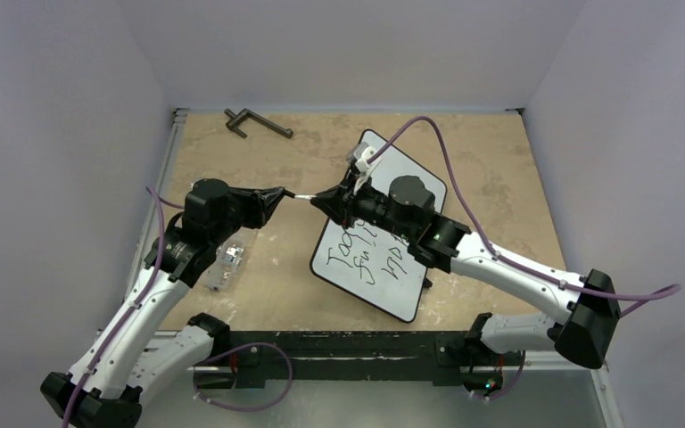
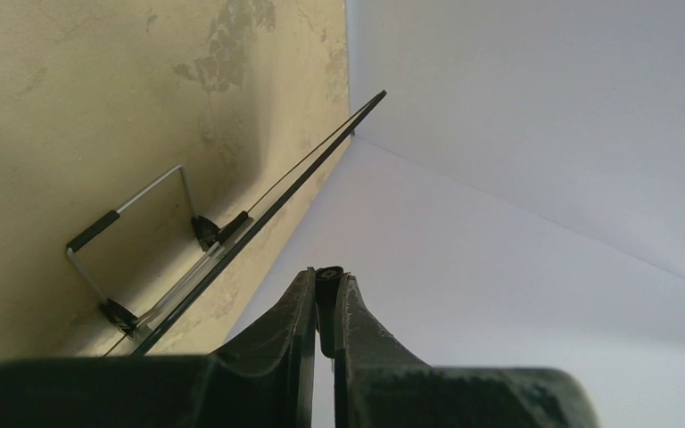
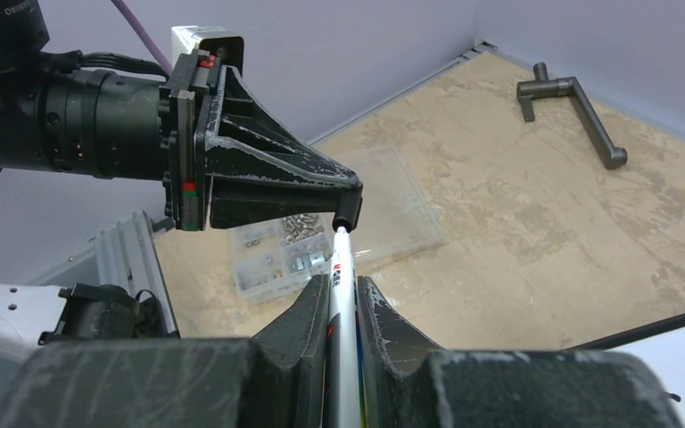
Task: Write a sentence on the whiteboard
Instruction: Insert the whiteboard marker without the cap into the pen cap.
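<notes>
Marker (image 1: 301, 196) in mid-air is what catches the eye, held level above the bench (image 1: 276, 294) between the two arms. The right pincer (image 1: 314, 200) is pinching its white barrel, which the right wrist view shows running up between the two fingers (image 3: 308, 308). The left pincer (image 1: 284, 194) comes in from the opposite side, pressed together on the small black cap (image 3: 348, 214) at the marker's end. Its own camera shows that same cap (image 2: 327, 275) nipped at the fingertips.

The whiteboard (image 1: 399, 299) lies on the bench right of the middle, set at a slant, with the right arm reaching across over it. The sentence (image 1: 367, 254) sits on its near half as a few slanted lines of thin black handwriting, their far ends hidden under the arm.

A clear box of screws (image 1: 229, 261) lies beneath the left arm, well apart from the board. A dark crank (image 1: 259, 123) lies near the far left corner.
</notes>
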`<state>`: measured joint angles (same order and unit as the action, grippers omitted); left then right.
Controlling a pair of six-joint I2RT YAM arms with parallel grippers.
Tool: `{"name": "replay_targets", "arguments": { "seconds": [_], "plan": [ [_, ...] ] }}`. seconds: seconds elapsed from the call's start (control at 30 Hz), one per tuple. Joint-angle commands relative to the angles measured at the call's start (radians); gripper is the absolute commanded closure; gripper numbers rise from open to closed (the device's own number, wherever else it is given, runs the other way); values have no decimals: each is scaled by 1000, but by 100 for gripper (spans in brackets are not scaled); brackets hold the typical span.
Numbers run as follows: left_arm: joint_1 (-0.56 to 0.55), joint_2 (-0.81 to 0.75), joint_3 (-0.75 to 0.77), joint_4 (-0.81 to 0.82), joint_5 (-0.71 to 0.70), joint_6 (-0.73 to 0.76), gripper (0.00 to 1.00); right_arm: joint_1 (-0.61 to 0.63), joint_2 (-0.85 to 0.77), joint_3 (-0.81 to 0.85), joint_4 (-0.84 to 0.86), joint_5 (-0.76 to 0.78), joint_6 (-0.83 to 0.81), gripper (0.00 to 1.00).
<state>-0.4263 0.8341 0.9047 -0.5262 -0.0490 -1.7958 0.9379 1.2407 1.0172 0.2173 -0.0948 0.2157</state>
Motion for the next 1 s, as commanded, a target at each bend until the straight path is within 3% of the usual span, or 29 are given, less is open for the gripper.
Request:
{"name": "replay_targets", "arguments": {
  "seconds": [0.0, 0.57, 0.97],
  "plan": [
    [6, -4, -3, 46, 18, -10, 100, 7, 5, 47, 52, 23, -14, 100],
    [6, -7, -2, 50, 31, -17, 100, 8, 38, 59, 64, 35, -9, 100],
    [6, 11, 8, 68, 44, -43, 100, 52, 83, 103, 38, 141, -58, 100]
  ]
}}
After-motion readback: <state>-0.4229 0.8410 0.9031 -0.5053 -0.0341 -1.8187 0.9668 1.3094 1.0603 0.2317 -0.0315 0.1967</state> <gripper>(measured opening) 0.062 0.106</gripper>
